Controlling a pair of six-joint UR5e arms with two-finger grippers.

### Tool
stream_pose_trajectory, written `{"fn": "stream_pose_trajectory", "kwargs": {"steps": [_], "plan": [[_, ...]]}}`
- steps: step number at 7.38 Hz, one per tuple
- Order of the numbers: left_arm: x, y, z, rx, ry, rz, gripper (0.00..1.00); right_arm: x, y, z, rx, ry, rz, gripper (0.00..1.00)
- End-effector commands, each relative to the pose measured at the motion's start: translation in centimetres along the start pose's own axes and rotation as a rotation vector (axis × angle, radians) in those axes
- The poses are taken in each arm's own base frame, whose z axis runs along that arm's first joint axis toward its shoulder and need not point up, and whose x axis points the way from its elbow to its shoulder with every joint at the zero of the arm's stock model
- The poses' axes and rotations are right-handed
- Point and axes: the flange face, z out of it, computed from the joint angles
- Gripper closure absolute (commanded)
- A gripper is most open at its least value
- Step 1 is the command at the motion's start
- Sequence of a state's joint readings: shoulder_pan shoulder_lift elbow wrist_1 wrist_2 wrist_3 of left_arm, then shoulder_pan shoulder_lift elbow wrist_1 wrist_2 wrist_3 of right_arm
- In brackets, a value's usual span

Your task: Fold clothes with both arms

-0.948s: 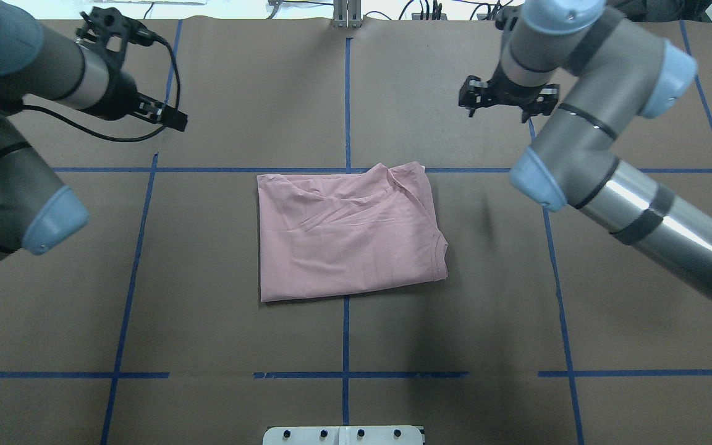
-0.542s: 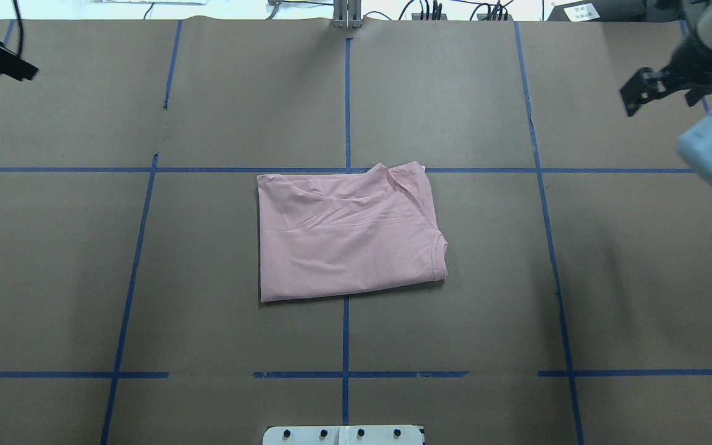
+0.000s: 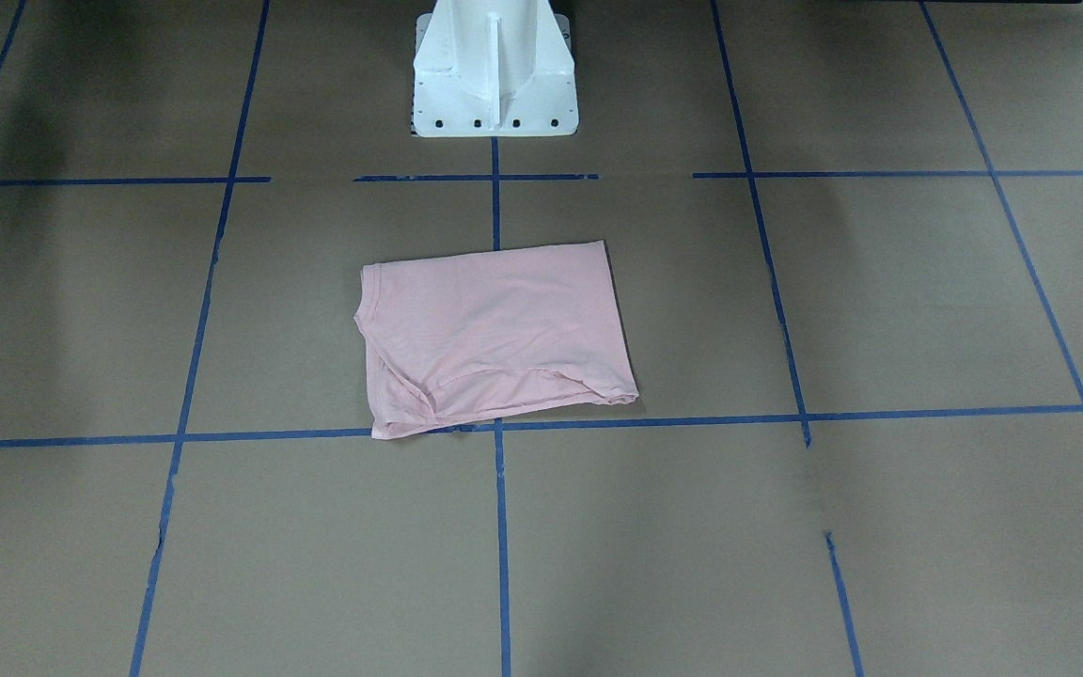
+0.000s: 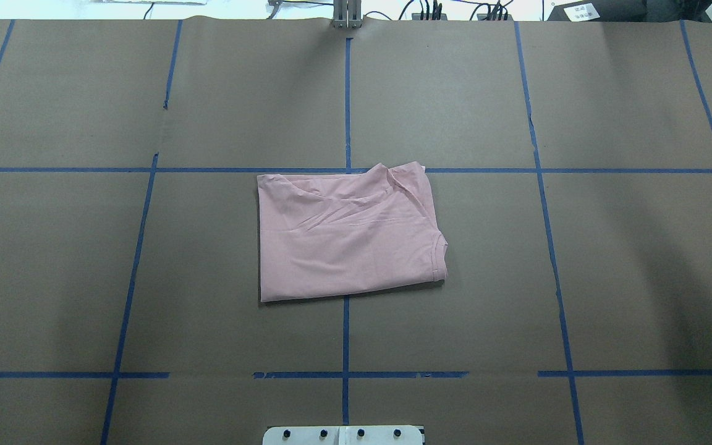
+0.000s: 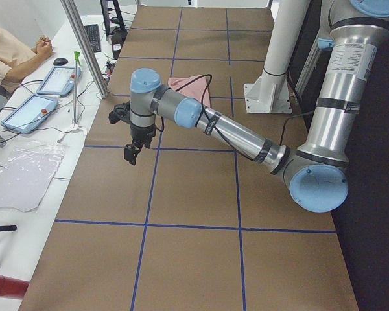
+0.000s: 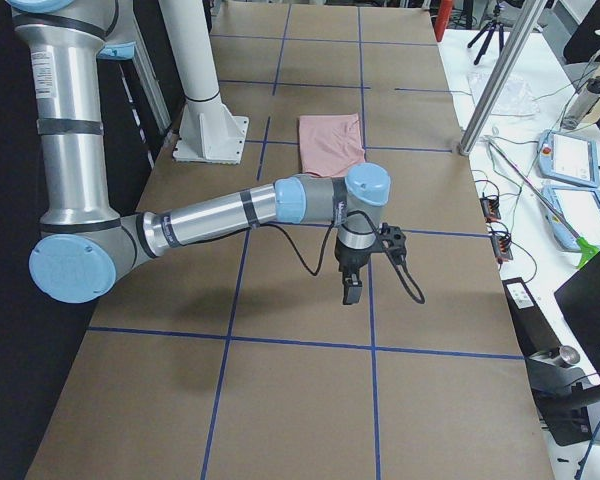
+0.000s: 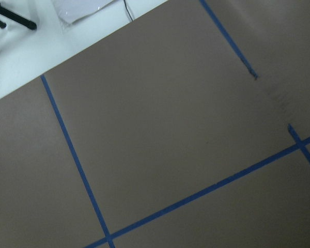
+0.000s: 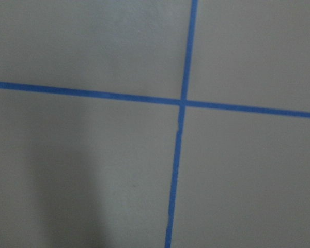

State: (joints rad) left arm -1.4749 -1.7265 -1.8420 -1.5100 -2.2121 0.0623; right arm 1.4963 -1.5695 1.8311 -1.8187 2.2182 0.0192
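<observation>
The pale pink T-shirt [image 4: 347,238] lies folded into a rough rectangle at the middle of the brown table, plain side up, collar at its right edge; it also shows in the front view [image 3: 494,334]. Both arms are outside the overhead view. In the exterior left view my left gripper [image 5: 131,155] hangs over the table's left end, far from the shirt [image 5: 188,83]. In the exterior right view my right gripper [image 6: 351,293] hangs over the right end, well clear of the shirt [image 6: 332,142]. I cannot tell whether either is open or shut. Both wrist views show bare table and blue tape, the left one also part of the white side desk.
The white pedestal [image 3: 494,75] stands at the robot's side of the table. Blue tape lines [image 4: 347,105] grid the brown cover. A seated person [image 5: 6,52] and tablets [image 5: 55,81] are on a side desk beyond the left end; tablets [image 6: 570,160] and cables lie beyond the right end.
Both arms have swung outward to their own sides and left the overhead view. The folded shirt has not moved.
</observation>
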Motion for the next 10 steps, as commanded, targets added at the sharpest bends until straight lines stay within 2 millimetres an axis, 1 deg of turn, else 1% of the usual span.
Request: {"fn": "stream_pose_trajectory", "kwargs": {"steps": [1, 2, 3, 4, 5, 6, 8, 9, 10], "plan": [[-6.3, 10.7, 3.9, -0.094, 0.077, -0.059, 0.0, 6.9, 6.4, 1.9, -0.032, -0.057, 0.079, 0.0], [-7.5, 13.6, 4.8, -0.122, 0.08, -0.098, 0.0, 8.6, 8.9, 3.2, -0.057, -0.062, 0.075, 0.0], [-8.6, 15.6, 5.8, -0.149, 0.086, -0.134, 0.0, 9.1, 9.5, 3.6, -0.063, -0.063, 0.086, 0.0], [-9.2, 16.3, 5.8, -0.144, 0.099, -0.153, 0.0, 9.2, 9.9, 3.8, -0.068, -0.064, 0.09, 0.0], [-8.8, 18.7, 6.3, -0.141, 0.168, -0.186, 0.0, 9.3, 10.3, 4.1, -0.075, -0.065, 0.1, 0.0], [-8.7, 18.8, 6.2, -0.137, 0.177, -0.191, 0.0, 9.4, 10.5, 4.2, -0.077, -0.066, 0.102, 0.0], [-8.4, 17.8, 5.6, -0.12, 0.17, -0.175, 0.0, 9.4, 10.5, 4.2, -0.078, -0.066, 0.103, 0.0], [-8.3, 17.6, 5.5, -0.118, 0.17, -0.172, 0.0, 9.3, 10.4, 4.1, -0.075, -0.066, 0.102, 0.0], [-8.4, 17.8, 5.7, -0.123, 0.173, -0.177, 0.0, 9.3, 10.2, 4.0, -0.073, -0.066, 0.1, 0.0]]}}
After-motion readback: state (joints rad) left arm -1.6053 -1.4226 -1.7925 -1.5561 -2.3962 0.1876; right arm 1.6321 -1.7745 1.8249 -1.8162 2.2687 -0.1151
